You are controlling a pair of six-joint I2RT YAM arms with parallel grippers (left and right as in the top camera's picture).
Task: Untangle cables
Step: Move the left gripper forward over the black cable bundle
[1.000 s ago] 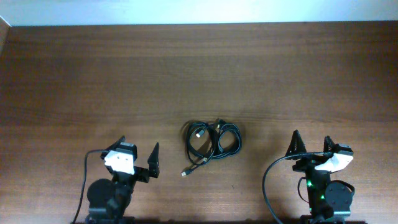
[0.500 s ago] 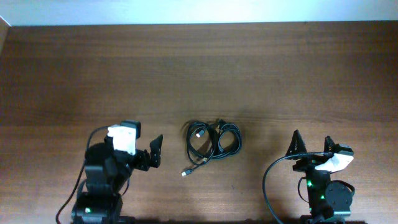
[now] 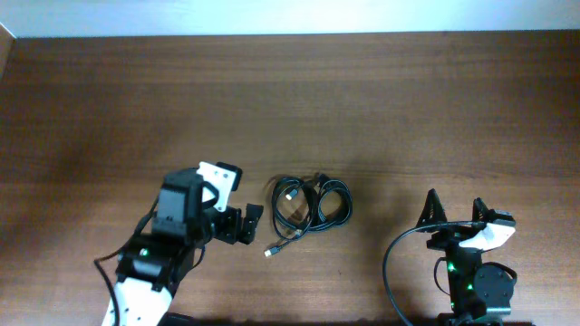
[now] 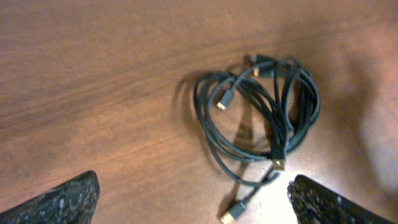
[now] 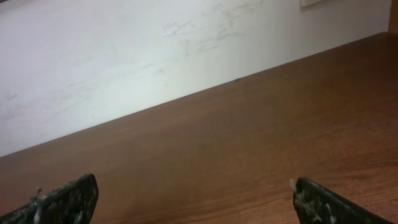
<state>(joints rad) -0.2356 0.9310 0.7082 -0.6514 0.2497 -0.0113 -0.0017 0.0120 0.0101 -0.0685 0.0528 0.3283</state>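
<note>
I find no text, label, brand or number that I can read. The cables just ahead of my left claw show no print. The wall far ahead of my right claw has only faint scribbles, not legible.

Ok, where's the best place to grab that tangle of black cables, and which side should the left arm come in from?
Take the loose tail that sticks out of the cables toward the near left, just behind its plug. It lies alone, clear of the coils. Come down from above on the left side; the open left end effector is probably nearest.
</note>
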